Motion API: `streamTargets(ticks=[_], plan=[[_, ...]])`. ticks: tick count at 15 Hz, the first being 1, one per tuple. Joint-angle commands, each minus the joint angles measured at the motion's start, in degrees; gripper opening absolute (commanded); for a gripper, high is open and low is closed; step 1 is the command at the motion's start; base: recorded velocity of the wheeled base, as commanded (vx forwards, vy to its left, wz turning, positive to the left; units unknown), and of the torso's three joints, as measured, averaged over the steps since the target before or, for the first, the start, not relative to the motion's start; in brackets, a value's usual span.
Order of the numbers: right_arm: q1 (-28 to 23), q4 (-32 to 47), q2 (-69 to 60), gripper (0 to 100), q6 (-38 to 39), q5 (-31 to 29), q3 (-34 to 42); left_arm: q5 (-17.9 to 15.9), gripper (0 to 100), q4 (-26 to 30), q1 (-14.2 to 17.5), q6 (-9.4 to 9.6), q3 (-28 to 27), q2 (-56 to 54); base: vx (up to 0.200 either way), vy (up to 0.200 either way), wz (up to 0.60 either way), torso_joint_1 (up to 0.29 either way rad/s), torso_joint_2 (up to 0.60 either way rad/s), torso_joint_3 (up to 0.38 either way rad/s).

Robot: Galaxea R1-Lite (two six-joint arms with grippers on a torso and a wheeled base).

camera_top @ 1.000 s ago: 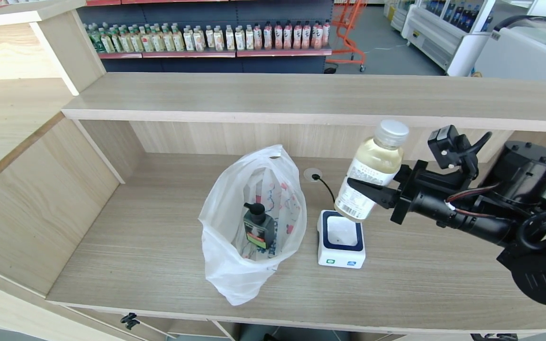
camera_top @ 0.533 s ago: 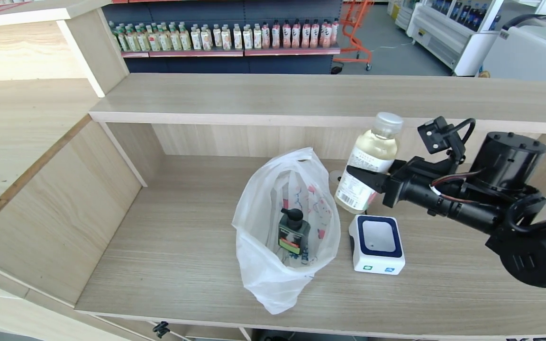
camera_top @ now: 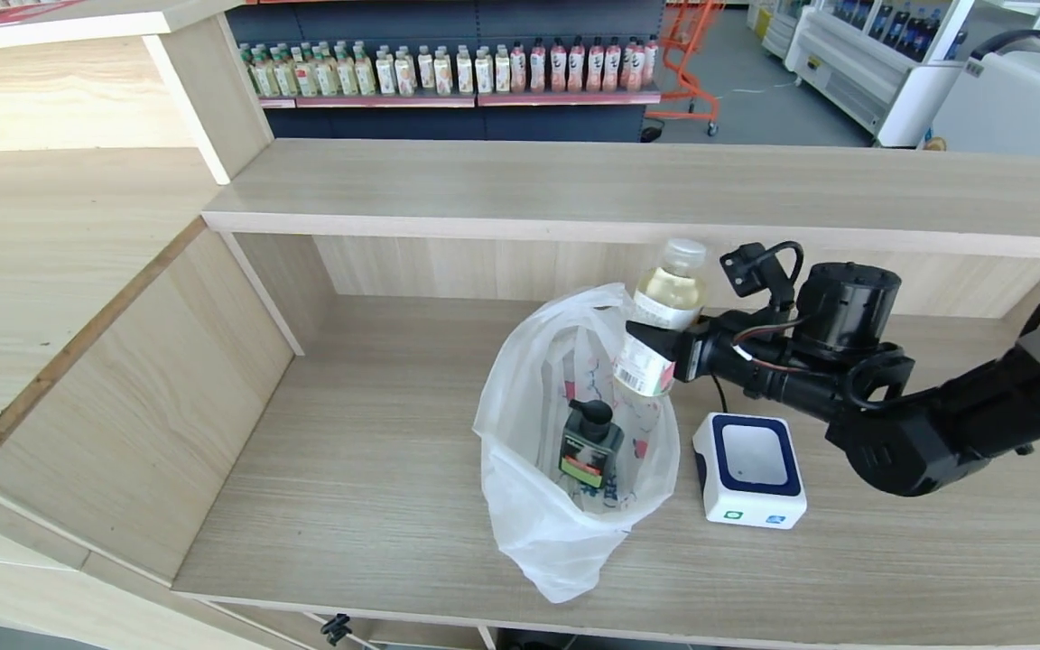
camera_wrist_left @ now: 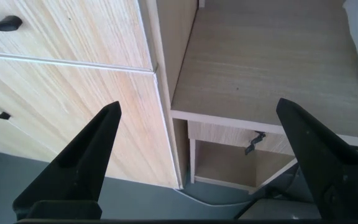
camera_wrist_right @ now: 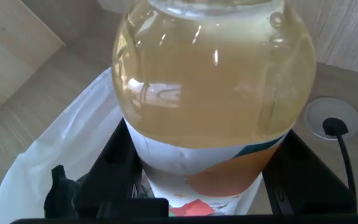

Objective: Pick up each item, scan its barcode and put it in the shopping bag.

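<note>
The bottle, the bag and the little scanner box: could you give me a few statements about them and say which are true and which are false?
1. The right gripper holds a bottle of pale yellow drink. True.
2. The bottle lies flat on the scanner. False: it is held in the air at the opening of the bag, beside the scanner.
3. A dark pump bottle stands inside the white bag. True.
4. The left gripper is shut on a can. False: it is open and holds nothing.
5. The scanner sits on the counter to the robot's left of the bag. False: it is on the bag's right.
</note>
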Motion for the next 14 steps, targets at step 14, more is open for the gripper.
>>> streamTargets(ticks=[14], plan=[[4.6, -8.7, 17.3, 0, -5.8, -1.0, -10.8, 0.0, 100, 0.0, 0.0, 0.01, 0.0, 0.1, 0.000, 0.000, 0.00, 0.000, 0.00, 0.000]])
